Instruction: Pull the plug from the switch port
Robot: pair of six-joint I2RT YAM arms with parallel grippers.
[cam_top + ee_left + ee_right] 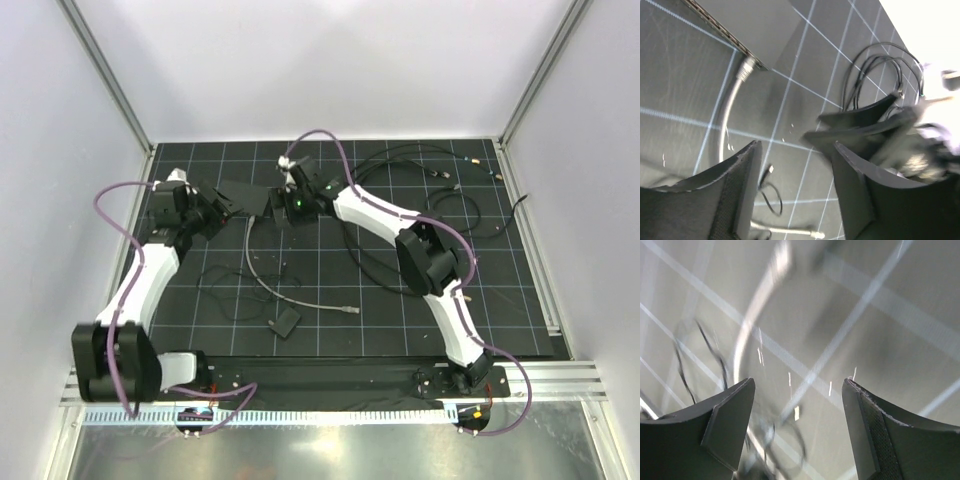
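The switch [246, 197], a flat dark-grey box, lies at the back of the mat between both grippers; its port edge [720, 30] runs across the upper left of the left wrist view. The grey plug [746, 67] rests with its tip against that edge near the corner, and I cannot tell whether it is seated. Its grey cable [262, 283] curves away toward the front. My left gripper [796, 145] [220, 213] is open and holds nothing. My right gripper [798, 381] [281, 210] is open above the mat, its blurred fingers [860, 117] just right of the plug.
A small black block [285, 322] on a thin black cable lies near the front. The grey cable's free end [350, 311] rests to its right. Loose black cables [455, 200] sprawl at the back right. Metal frame rails [530, 240] border the mat.
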